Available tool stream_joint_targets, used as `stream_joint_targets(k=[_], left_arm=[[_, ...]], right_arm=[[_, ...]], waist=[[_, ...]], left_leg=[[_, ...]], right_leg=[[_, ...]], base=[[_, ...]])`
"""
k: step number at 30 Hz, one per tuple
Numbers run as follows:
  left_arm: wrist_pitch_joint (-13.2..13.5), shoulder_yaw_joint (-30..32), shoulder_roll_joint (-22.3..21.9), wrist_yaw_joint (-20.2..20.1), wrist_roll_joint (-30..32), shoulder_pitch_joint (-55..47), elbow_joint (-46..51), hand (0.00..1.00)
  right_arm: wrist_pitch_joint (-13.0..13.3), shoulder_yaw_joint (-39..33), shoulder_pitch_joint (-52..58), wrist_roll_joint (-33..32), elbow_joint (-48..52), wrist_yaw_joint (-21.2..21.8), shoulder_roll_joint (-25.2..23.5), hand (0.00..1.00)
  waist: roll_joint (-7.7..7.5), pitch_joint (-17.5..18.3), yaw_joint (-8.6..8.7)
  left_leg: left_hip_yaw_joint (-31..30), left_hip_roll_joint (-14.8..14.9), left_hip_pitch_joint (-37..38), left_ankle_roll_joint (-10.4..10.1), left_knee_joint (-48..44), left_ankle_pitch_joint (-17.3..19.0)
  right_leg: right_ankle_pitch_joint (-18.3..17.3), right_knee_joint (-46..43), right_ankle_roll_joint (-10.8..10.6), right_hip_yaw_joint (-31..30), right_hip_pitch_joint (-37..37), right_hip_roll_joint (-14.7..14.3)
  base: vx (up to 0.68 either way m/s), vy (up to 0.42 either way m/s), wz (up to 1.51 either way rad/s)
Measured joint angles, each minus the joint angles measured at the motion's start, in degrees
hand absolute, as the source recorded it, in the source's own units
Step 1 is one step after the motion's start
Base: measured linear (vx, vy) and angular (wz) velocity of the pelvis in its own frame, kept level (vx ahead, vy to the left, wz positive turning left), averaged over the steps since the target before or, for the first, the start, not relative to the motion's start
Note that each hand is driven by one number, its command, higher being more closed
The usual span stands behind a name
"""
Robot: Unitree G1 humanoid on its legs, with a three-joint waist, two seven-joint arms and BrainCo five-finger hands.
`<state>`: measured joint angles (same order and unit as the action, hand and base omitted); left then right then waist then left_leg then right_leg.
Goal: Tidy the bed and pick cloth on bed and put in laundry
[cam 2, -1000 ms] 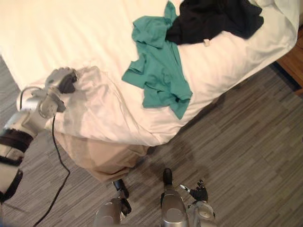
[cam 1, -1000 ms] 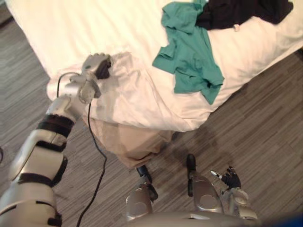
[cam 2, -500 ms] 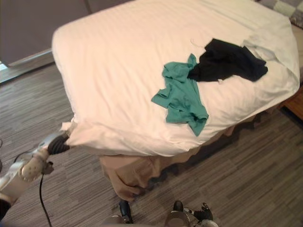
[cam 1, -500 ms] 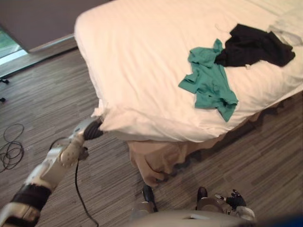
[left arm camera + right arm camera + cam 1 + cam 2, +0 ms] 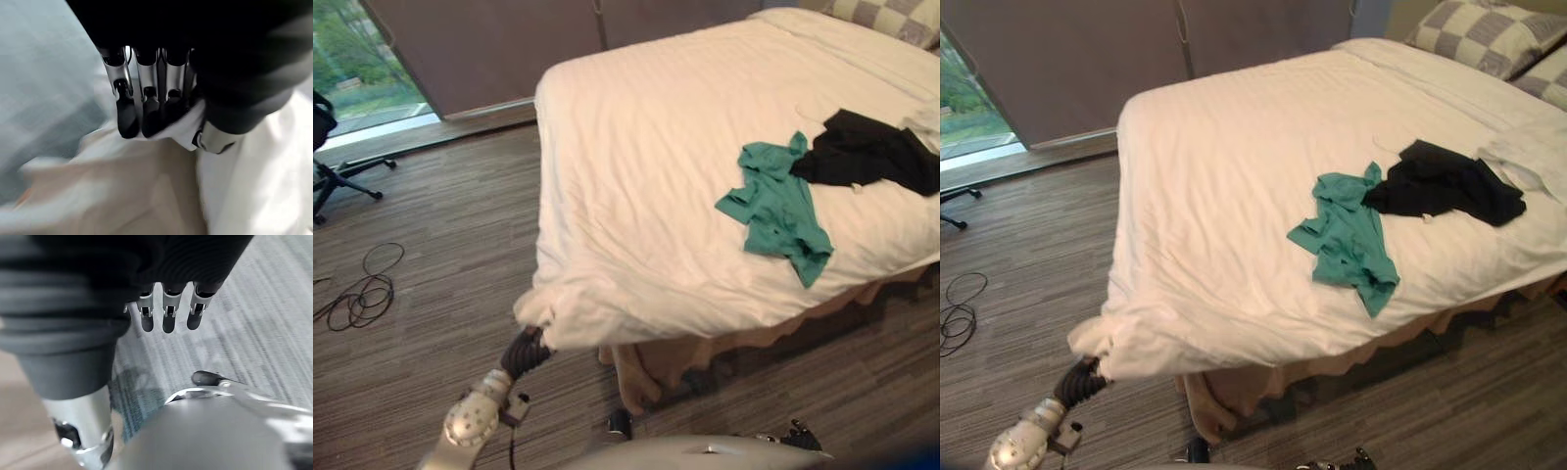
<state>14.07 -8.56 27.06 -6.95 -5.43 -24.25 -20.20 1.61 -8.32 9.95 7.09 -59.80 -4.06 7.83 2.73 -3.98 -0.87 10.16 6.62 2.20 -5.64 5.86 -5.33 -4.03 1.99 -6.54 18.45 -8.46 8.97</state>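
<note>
Tidying is under way: the left hand (image 5: 523, 352) is opening its fingers (image 5: 128, 115) at the near corner of the white duvet (image 5: 558, 318), which juts past the edge of the bed (image 5: 646, 367), and the cover looks mostly smooth with soft wrinkles. The pickup is all to come, I'd say: 2 cloths, a crumpled green shirt (image 5: 778, 211) and a bunched black garment (image 5: 867, 157) touching it, lie on the duvet toward the checked pillow (image 5: 1484, 34). The right hand (image 5: 167, 318) hangs over the floor (image 5: 254, 308), fingers loose and empty.
</note>
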Motion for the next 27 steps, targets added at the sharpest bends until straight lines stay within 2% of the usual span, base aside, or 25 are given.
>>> stream_joint_targets(k=[2,4,7,8,13,17,20,22,23,26,27], left_arm=[[-0.8,-0.36,-2.91,-0.81,1.86,-0.02,-10.09,0.0],[-2.17,1.1,-7.39,-1.37,7.82,0.41,-24.91,0.0],[-4.2,6.43,-11.91,-0.45,16.62,0.74,-36.3,0.0],[-5.24,9.87,-13.94,0.23,19.46,0.74,-39.64,0.0],[-8.75,17.81,-17.71,0.43,23.14,0.54,-41.84,0.0],[-9.46,21.55,-20.04,0.54,22.97,1.33,-41.51,0.0],[-9.87,22.83,-20.88,1.06,22.74,1.88,-40.41,0.0],[-9.92,22.97,-21.29,1.3,22.57,2.42,-38.95,0.0],[-9.96,22.96,-21.62,2.46,22.31,3.16,-37.96,0.0],[-9.92,22.34,-21.86,4.43,22.3,4.7,-35.98,0.0],[-9.98,21.94,-21.79,5.6,21.44,5.24,-35.69,0.0]], right_arm=[[0.06,0.24,-0.03,-0.06,0.02,0.02,0.02,0.0],[0.15,0.21,-0.01,-0.13,-0.03,0.26,0.02,0.0],[0.17,-0.32,0.05,-0.35,-1.08,1.09,0.1,0.0],[0.14,-1.33,0.08,-1.47,-1.43,1.43,0.13,0.0],[-0.08,-5.51,1.4,-4.92,-1.4,2.44,0.46,0.0],[-0.86,-10.36,3.49,-11.76,-1.39,2.95,0.57,0.0],[-1.29,-14.07,4.43,-15.52,-1.31,2.65,0.56,0.0],[-1.94,-16.61,4.44,-15.95,0.34,2.22,1.16,0.0],[-2.4,-18.11,3.82,-15.95,2.78,1.64,2.5,1.0],[-2.43,-19.97,0.92,-15.87,8.64,-0.27,7.86,1.0],[-2.12,-21.42,-2.29,-15.78,11.27,-2.23,11.85,1.0]], waist=[[-0.48,0.19,-0.29],[-0.94,0.31,-0.28],[-1.21,0.18,-0.21],[-1.3,0.23,-0.29],[-0.8,0.25,-0.21],[-0.1,0.76,-0.03],[-0.12,0.78,-0.05],[-0.22,0.8,-0.07],[-0.25,0.8,-0.08],[-0.45,0.75,-0.1],[-0.76,0.77,-0.09]], left_leg=[[0.23,0.12,0.78,-0.13,0.01,0.42],[0.41,0.18,1.78,-0.45,0.11,1.05],[1.06,0.44,2.96,-0.83,0.17,1.57],[1.82,0.73,3.39,-0.92,0.18,1.75],[3.93,1.48,4.96,-1.36,0.21,2.47],[4.89,1.57,5.43,-1.38,0.22,2.96],[5.02,1.6,5.31,-1.35,0.22,3.15],[5.05,1.62,4.96,-1.43,0.22,3.29],[5.05,1.56,4.78,-1.45,0.22,3.35],[4.73,1.28,4.64,-1.42,0.21,3.4],[4.18,1.01,4.63,-1.38,0.21,3.42]], right_leg=[[-0.41,-0.08,0.11,-0.08,-0.54,-0.09],[-1.21,-0.33,0.13,-0.23,-1.45,-0.1],[-1.94,-0.82,0.21,-0.57,-2.14,-0.21],[-2.08,-1.0,0.36,-1.17,-2.13,-0.37],[-2.4,-1.56,0.67,-3.5,-1.97,-0.9],[-2.7,-1.94,0.63,-3.67,-1.88,-0.8],[-3.24,-2.11,0.44,-3.57,-1.82,-0.77],[-3.45,-2.22,0.4,-3.5,-1.7,-0.74],[-3.67,-2.49,0.36,-3.42,-1.35,-0.62],[-3.94,-3.3,0.15,-2.72,-0.95,-0.17],[-4.3,-3.58,-0.03,-2.17,-0.98,0.12]], base=[[0.1,-0.035,-0.01],[0.09,-0.032,-0.03],[0.04,-0.022,-0.09],[0.02,-0.018,-0.2],[0.0,-0.012,-0.24],[0.0,-0.001,-0.1],[0.01,-0.004,0.03],[0.0,0.0,0.0],[0.0,0.0,0.0],[0.03,0.003,0.02],[0.07,0.0,0.18]])
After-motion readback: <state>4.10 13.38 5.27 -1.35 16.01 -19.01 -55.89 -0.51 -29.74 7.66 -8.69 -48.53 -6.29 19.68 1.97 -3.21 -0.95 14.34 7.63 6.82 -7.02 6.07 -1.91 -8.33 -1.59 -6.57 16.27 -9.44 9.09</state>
